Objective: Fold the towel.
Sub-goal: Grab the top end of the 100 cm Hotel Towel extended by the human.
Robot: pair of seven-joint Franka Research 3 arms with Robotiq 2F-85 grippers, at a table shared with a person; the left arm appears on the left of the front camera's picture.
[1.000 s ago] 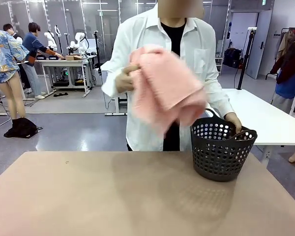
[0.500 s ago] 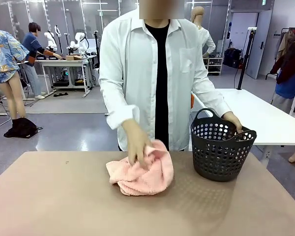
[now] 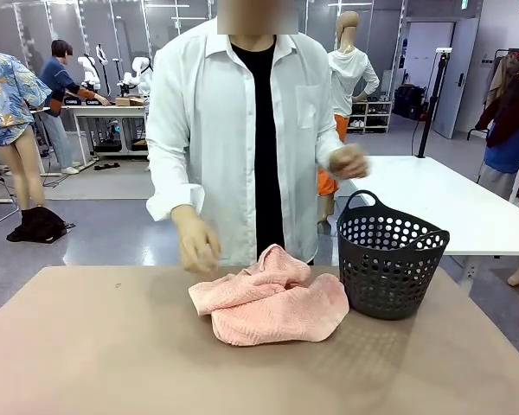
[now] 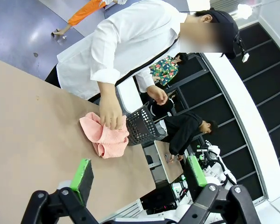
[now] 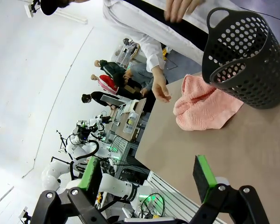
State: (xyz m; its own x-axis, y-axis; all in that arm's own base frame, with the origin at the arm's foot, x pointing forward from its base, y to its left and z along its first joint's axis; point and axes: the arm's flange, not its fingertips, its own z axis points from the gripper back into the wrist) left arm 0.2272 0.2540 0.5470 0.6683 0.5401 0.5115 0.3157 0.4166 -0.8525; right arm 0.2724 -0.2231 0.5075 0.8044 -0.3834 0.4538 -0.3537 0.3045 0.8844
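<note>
The towel (image 3: 272, 301) lies in a crumpled heap on the tan table (image 3: 95, 346). It is pale salmon-pink terry with a fine herringbone texture, and its folds are bunched and lapped over one another, with a rounded ridge rising at the back. The heap sits toward the far edge of the table, a little right of the middle. Its right end comes up against the foot of the dark perforated basket (image 3: 389, 277) — whether the two actually touch cannot be told. The person stands at the far edge just behind it. One hand (image 3: 197, 245) hangs just above the towel's left end with loose fingers and grips nothing; the other hand (image 3: 348, 161) is raised above the basket's handle. The near half of the tabletop and its whole left side are bare, so there is open room to spread the cloth toward the robot. The left gripper (image 4: 139, 171) is held above the near table with its jaws spread wide and nothing between its green pads. The right gripper (image 5: 148, 175) is the same — wide apart and empty, well back from the towel. Print on the dark boxes (image 3: 84, 101) at a far workbench is too small to read.
</note>
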